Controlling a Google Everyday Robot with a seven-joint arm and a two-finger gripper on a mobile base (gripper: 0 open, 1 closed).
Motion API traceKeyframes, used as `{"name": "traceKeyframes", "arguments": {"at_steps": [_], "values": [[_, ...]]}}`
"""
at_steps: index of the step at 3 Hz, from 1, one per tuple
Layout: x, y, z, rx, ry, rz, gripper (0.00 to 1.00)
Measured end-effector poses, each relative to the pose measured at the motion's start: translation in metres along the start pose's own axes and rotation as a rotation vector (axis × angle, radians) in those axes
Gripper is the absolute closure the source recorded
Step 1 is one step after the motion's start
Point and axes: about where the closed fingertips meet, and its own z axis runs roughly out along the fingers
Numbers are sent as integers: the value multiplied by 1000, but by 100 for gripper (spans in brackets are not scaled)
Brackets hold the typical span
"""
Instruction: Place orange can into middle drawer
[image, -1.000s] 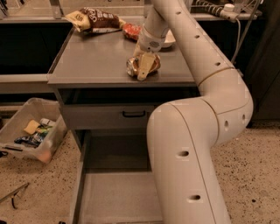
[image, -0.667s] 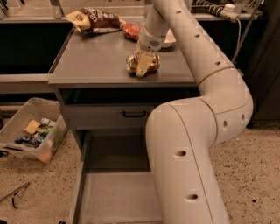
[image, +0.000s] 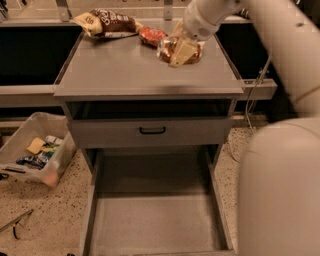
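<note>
Orange can (image: 169, 49) is at the back right of the grey cabinet top (image: 125, 70), tilted, with the gripper (image: 181, 49) on it. One pale finger (image: 183, 51) lies across its front, so the grip looks closed on the can. It's clear of the surface. Middle drawer (image: 150, 220) is pulled out low in front, floor bare.

Step in hand, as I read it: lift and carry. Go straight up first. The dented sides may slip, so squeeze firmly and move slowly. Then come forward past the top's front edge, descend in front of the upper drawer front (image: 100, 132) and its black handle (image: 152, 130), and release low over the floor.

In the way: red can (image: 151, 36) just beside the can on the left, chip bag (image: 107, 22) further left at the back. The robot's own arm (image: 280, 190) crowds the drawer's right wall. Plastic bin (image: 30, 155) on the floor to the left, well apart.
</note>
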Motion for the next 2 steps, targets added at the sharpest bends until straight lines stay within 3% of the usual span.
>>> {"name": "traceKeyframes", "arguments": {"at_steps": [1, 2], "values": [[-13, 15, -64, 151, -86, -24, 100], [-14, 43, -37, 194, -136, -58, 100]]}}
